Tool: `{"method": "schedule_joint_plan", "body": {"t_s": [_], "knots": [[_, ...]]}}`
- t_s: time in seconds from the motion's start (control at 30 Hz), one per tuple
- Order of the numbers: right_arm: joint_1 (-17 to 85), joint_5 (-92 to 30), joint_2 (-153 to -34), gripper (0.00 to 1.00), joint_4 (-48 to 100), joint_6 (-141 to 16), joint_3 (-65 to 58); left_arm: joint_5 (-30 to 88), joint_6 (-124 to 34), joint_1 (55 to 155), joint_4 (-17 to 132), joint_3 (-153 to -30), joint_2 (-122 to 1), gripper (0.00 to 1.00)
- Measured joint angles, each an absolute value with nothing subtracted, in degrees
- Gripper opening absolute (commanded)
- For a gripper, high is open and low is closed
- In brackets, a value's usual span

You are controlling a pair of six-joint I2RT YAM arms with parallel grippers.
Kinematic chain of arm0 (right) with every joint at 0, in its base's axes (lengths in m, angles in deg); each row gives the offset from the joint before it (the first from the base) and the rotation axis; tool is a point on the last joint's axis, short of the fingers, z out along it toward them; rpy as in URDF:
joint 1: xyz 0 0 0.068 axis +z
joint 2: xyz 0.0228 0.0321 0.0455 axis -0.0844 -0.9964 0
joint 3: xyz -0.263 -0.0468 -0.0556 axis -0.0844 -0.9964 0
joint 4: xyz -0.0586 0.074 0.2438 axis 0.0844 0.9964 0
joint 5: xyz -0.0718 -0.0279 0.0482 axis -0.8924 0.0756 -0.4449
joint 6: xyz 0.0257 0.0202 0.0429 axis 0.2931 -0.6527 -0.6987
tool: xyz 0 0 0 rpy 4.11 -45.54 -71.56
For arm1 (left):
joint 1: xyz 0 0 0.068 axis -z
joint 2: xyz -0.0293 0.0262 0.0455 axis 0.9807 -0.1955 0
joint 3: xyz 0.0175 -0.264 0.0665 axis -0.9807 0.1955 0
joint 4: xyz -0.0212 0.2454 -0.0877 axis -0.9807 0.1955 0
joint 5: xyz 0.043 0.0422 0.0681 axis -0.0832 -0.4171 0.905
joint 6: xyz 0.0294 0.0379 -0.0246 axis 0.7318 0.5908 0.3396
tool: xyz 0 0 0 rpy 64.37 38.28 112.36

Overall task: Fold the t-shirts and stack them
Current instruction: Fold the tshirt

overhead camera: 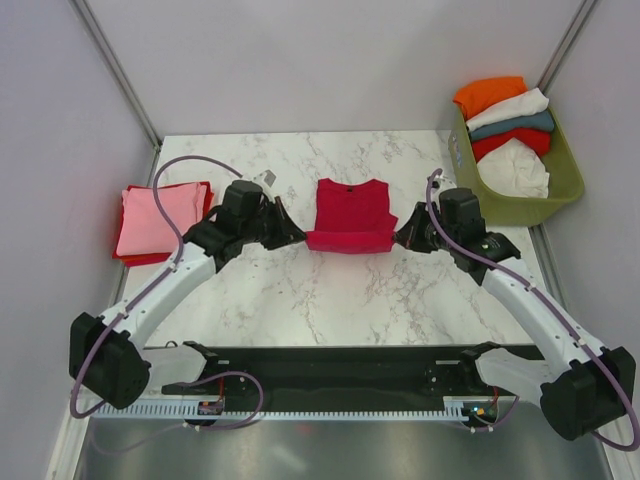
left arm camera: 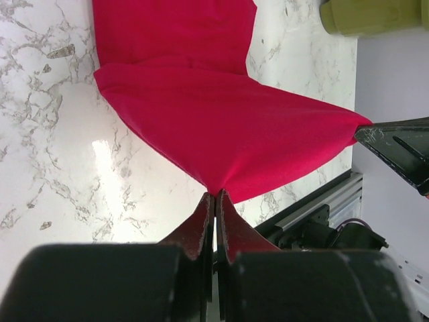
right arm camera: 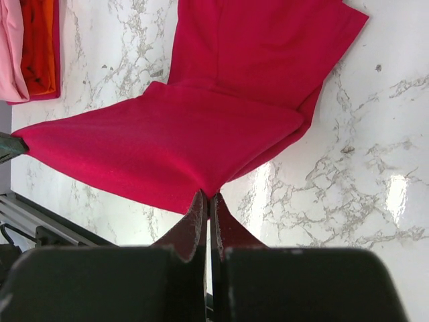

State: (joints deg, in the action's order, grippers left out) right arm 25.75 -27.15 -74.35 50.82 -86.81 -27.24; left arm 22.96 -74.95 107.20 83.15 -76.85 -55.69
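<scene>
Crimson shirt point(overhead camera: 350, 212) on table left of basket point(overhead camera: 525, 212), near hem lifted. Left gripper point(overhead camera: 299, 237) and right gripper point(overhead camera: 401, 238) each pinch a hem corner. Cloth soft, light, likely sags between grips; corner holds suit folding.

Bright, even light fell from overhead. Glare spots shone on the table point(left arm camera: 100, 151) in both wrist views. The shirt point(left arm camera: 221, 127) cast faint, soft shadow. Near foregrounds were blurred.
</scene>
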Motion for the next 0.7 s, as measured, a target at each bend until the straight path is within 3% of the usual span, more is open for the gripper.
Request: {"method": "schedule_joint_plan", "body": {"t_s": [0.37, 0.7], "knots": [[24.9, -31.1, -80.8, 0.00, 52.7, -86.2, -21.5, 21.5, -74.9, 106.4, 85.0, -86.6, -66.2, 0.02], [21.3, -32.7, -94.8, 0.00, 52.8, -84.6, -10.7, 19.9, -74.4, 102.7, 86.4, -101.5, -81.0, 0.02]]}}
